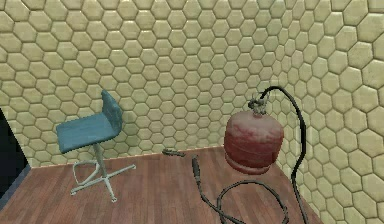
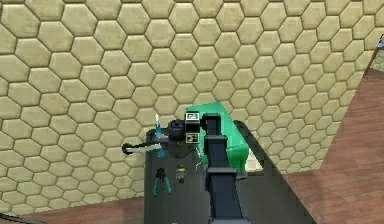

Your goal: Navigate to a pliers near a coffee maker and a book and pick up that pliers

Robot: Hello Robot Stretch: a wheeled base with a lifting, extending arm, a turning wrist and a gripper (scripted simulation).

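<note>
Closest in, one dark arm (image 2: 215,188) reaches across one dark table (image 2: 278,200), past one green box (image 2: 233,148). Its one gripper (image 2: 138,149) sits near two small bluish items (image 2: 161,181), possibly pliers; I cannot tell whether it holds anything. Ahead stand one blue chair (image 1: 92,130) and one red cylinder (image 1: 252,140).

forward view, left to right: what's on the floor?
blue chair → small dark object by the wall → red gas cylinder
</note>
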